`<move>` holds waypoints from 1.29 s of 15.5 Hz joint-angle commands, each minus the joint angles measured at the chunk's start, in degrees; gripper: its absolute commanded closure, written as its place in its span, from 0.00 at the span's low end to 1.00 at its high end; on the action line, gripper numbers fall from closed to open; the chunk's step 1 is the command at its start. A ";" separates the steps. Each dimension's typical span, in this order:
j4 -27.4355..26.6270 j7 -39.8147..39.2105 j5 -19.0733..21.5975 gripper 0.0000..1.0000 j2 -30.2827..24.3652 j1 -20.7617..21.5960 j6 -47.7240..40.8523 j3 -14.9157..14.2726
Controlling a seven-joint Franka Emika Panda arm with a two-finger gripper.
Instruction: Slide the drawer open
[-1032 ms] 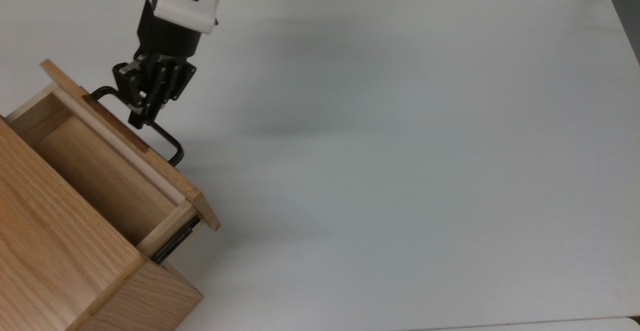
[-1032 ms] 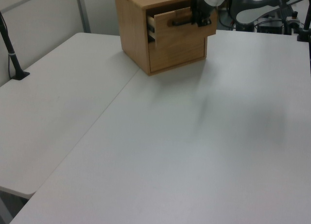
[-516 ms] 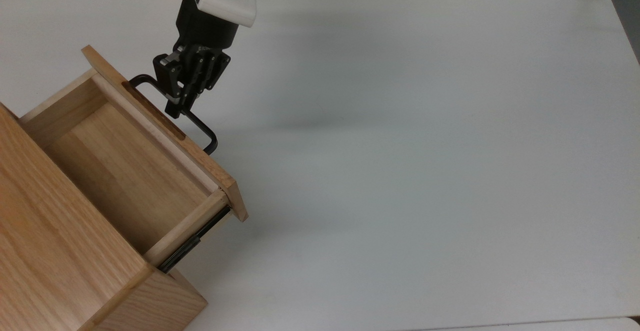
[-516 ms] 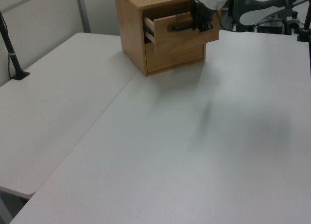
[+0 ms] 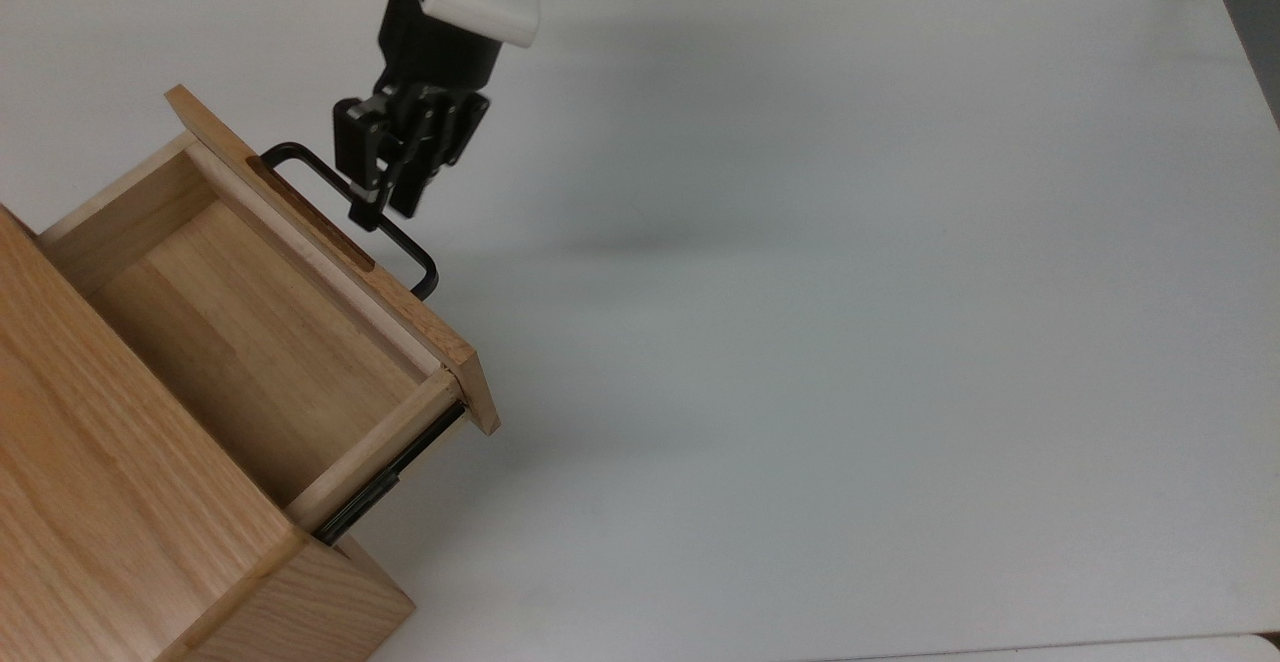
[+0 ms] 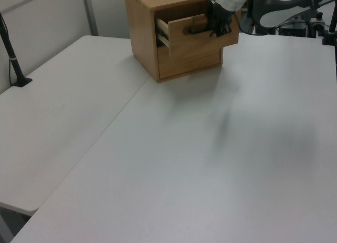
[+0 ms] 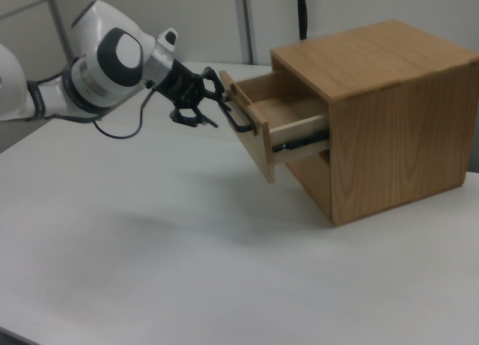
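The white table (image 5: 800, 342) lay bare across the near ground of the left view, a seam running up it toward the far end. At that far end stood the wooden cabinet (image 6: 150, 37), which sat in the lower left corner of the top view and at the right view's right.

The drawer (image 5: 250, 332) was the upper of the cabinet's two fronts and stood pulled well out of the cabinet body, its bare wooden floor open to the top view. Its flat front panel (image 5: 330, 252) ran slantwise there, and a black side rail (image 5: 395, 472) showed under the drawer's nearer side. In the right view the front panel (image 7: 251, 139) tilted slightly, with the rail (image 7: 299, 144) bridging back into the cabinet.

The black bar handle (image 5: 385, 237) stood off the panel's outer face. The gripper (image 5: 385, 207) was at the handle, its jaws parted, with one fingertip against the bar and the other just off it; it had no closed hold on anything. In the right view the gripper (image 7: 213, 105) met the handle (image 7: 238, 119) from the right view's left, behind it the white arm (image 7: 112, 60).
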 commanded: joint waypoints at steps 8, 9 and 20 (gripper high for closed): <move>5.71 12.75 19.11 0.00 -6.11 3.12 -25.74 4.72; 6.42 15.57 21.59 0.00 -6.81 3.21 -28.21 4.72; 6.08 38.63 36.20 0.00 -13.41 3.22 -44.05 -2.22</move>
